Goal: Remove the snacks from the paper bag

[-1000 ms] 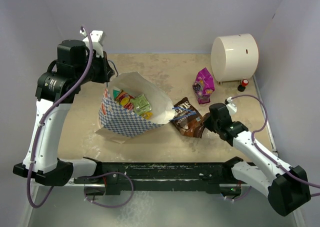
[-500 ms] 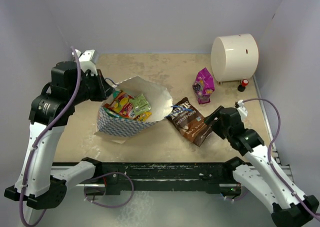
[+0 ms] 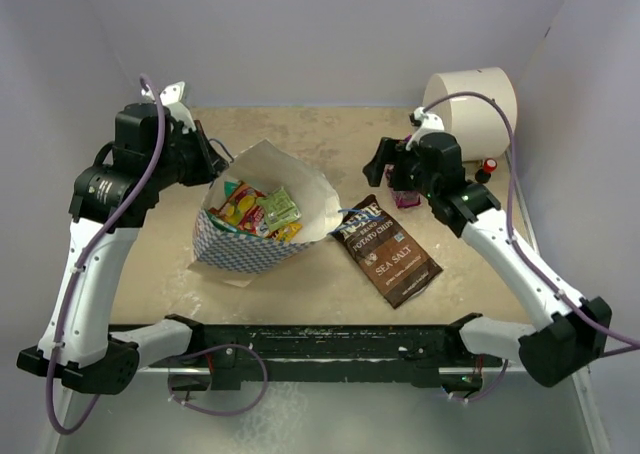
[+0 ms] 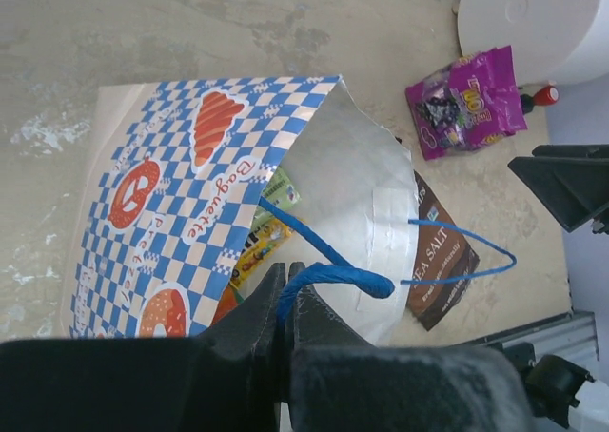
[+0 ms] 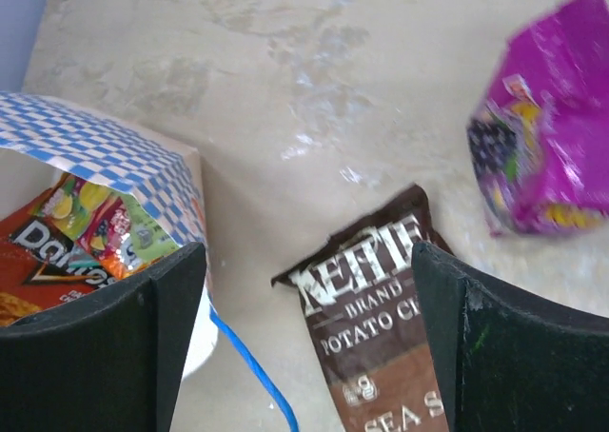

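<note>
The paper bag (image 3: 250, 244), white with a blue checkered band, lies tilted and open on the table with several snacks (image 3: 258, 209) inside. My left gripper (image 3: 212, 162) is shut on its blue cord handle (image 4: 333, 278) at the bag's back left rim. A brown chip bag (image 3: 388, 251) lies flat to the right of the paper bag. Behind it the magenta pouch (image 3: 404, 198) is partly hidden by my right arm. My right gripper (image 3: 385, 166) hangs open and holds nothing, above the table between the paper bag and the pouch. In the right wrist view the brown chip bag (image 5: 381, 327) shows between the spread fingers (image 5: 143, 337).
A large cream cylinder (image 3: 470, 109) stands at the back right with a small red-capped bottle (image 3: 489, 166) beside it. Grey walls close in the table on three sides. The bag's second blue cord (image 5: 252, 365) trails onto the table toward the chip bag.
My right gripper opened, let go of the brown chip bag and moved up and back toward the magenta pouch. The chip bag now lies flat. The left gripper shifted slightly with the handle.
</note>
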